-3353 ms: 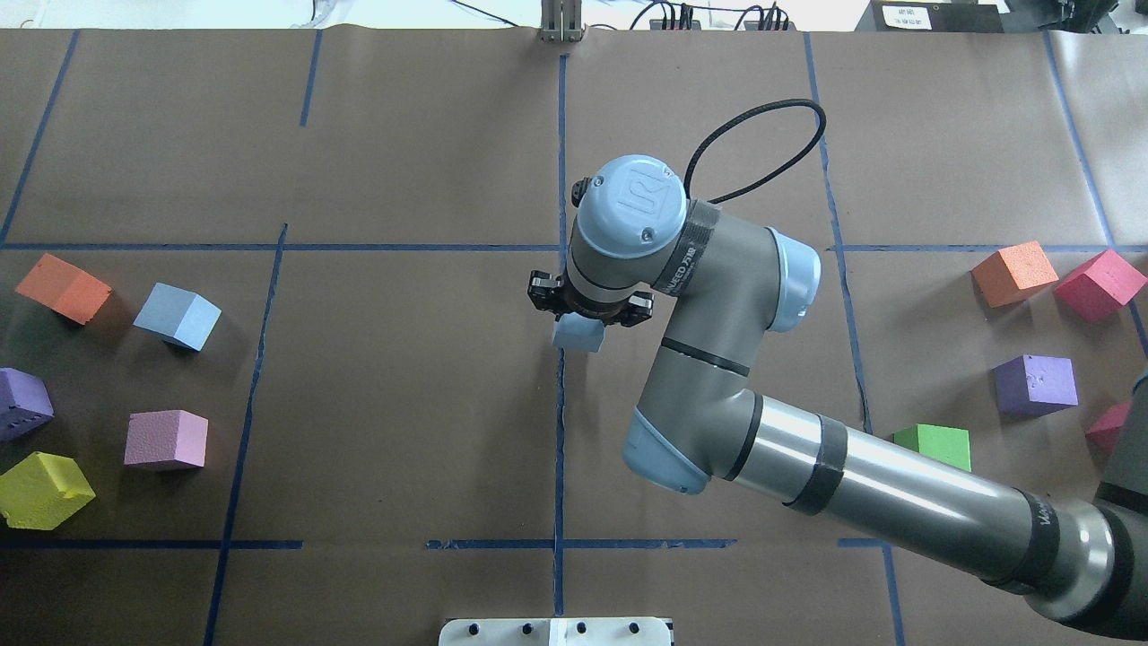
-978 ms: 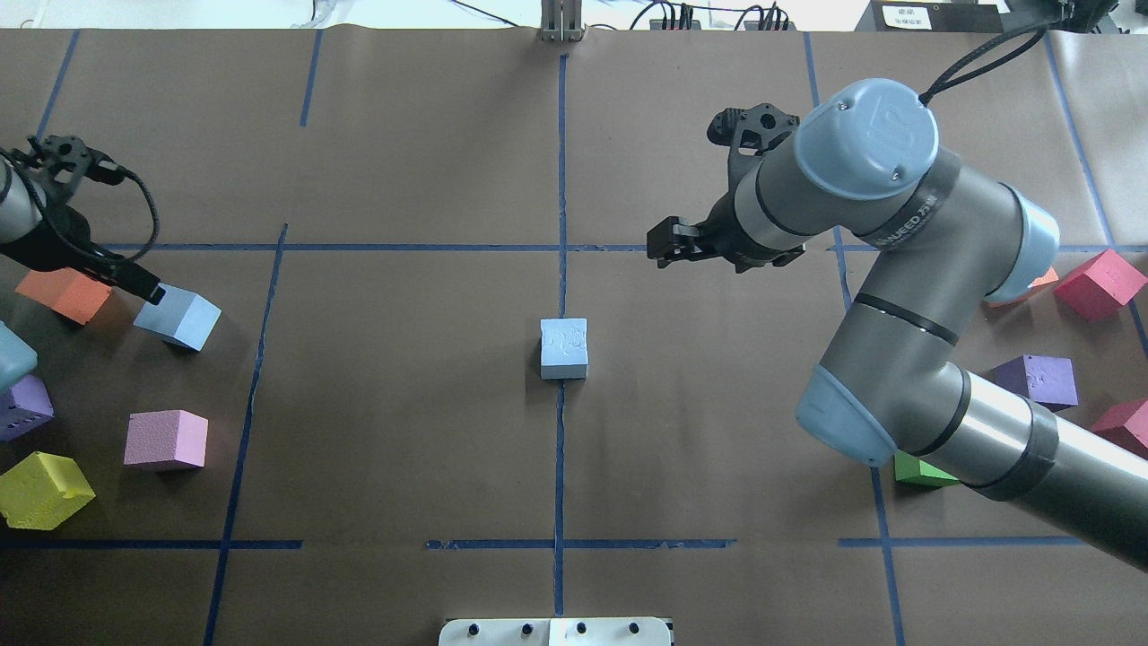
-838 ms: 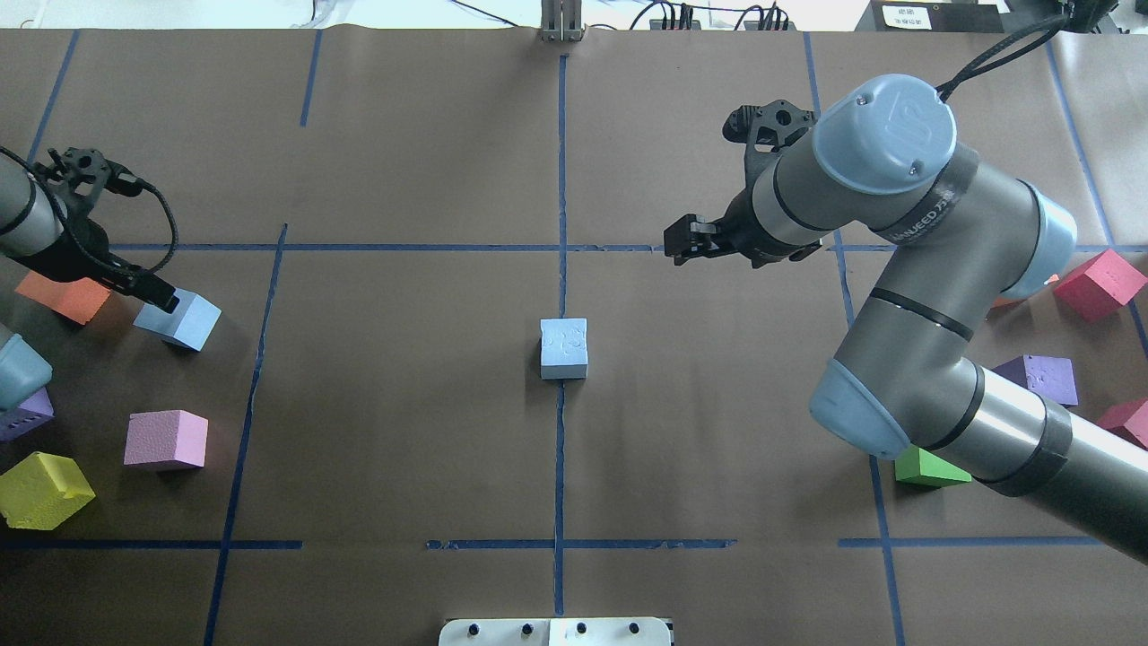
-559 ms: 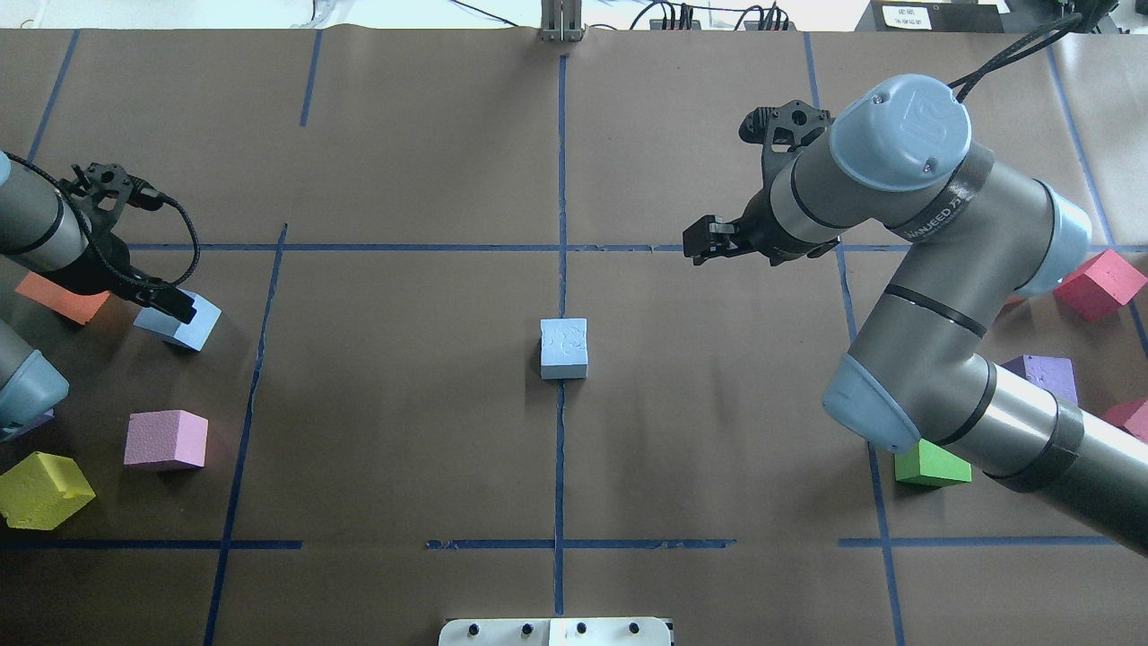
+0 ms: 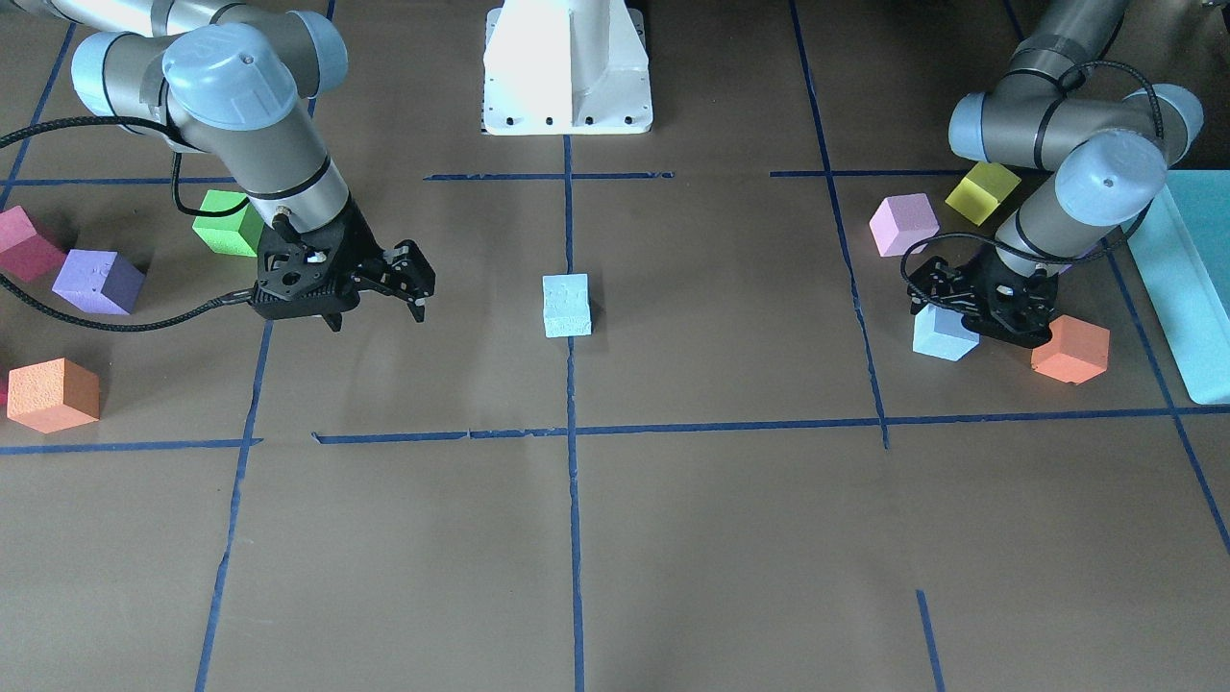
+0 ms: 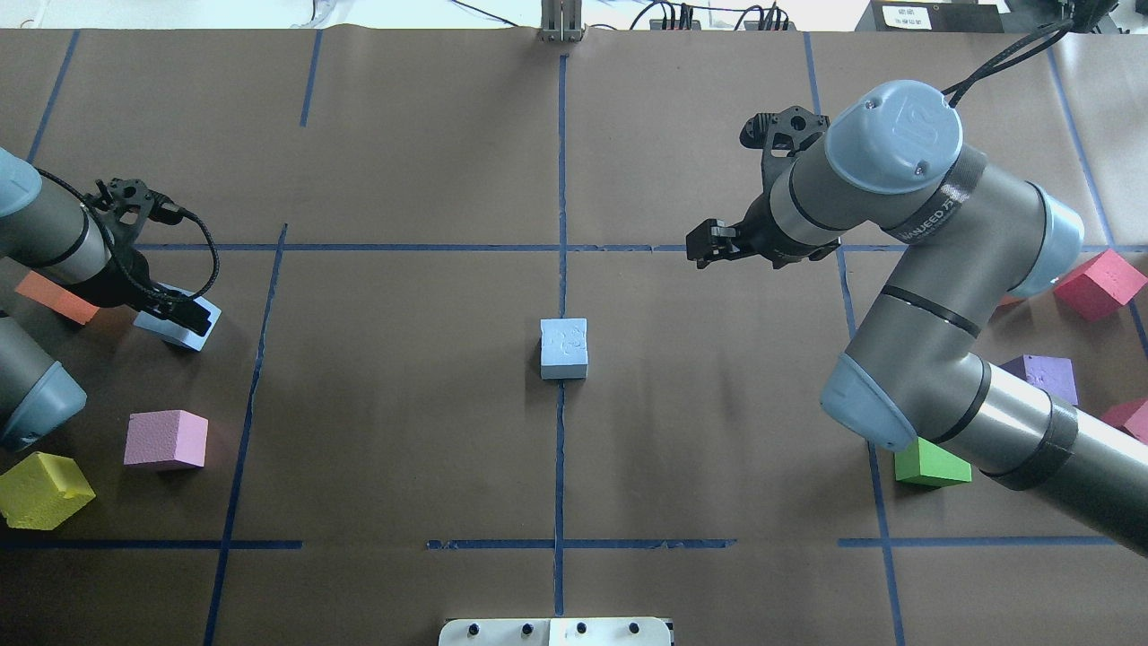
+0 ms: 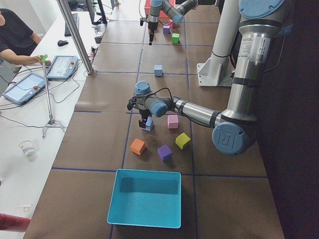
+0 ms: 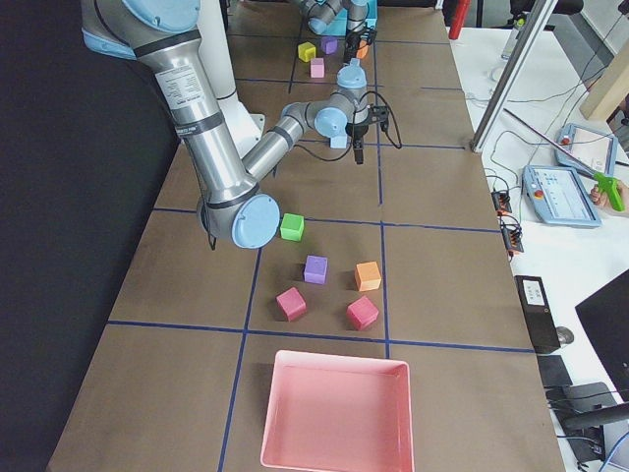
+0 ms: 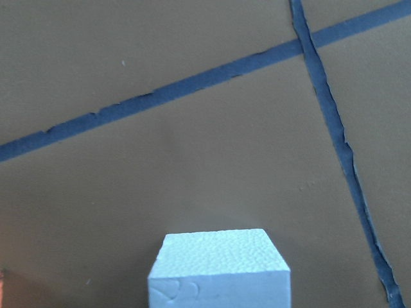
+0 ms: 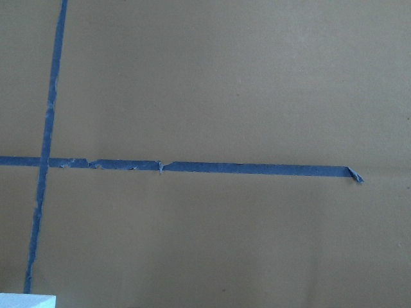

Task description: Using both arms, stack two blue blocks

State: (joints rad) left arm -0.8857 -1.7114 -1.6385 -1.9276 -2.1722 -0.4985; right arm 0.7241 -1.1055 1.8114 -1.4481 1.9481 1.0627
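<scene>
One pale blue block (image 6: 564, 348) sits alone on the centre tape line, also in the front view (image 5: 566, 305). The second blue block (image 6: 182, 330) lies at the left, next to an orange cube (image 6: 52, 297). My left gripper (image 6: 184, 314) is low over this second block, jaws open on either side of it; in the front view (image 5: 972, 315) it covers the block's top (image 5: 937, 336). The left wrist view shows the block (image 9: 218, 269) at bottom centre. My right gripper (image 5: 377, 312) is open and empty, raised beyond and to the right of the centre block.
Pink (image 6: 166, 440) and yellow (image 6: 40, 489) cubes lie near the left arm. Green (image 6: 928, 467), purple (image 6: 1045, 377) and red (image 6: 1099, 283) cubes lie by the right arm. A teal bin (image 7: 144, 199) and a pink tray (image 8: 334, 413) stand at the table's ends.
The right gripper let go of the blue block at the centre and drew back up and to the right. The left arm came in and its gripper moved onto the left blue block.
</scene>
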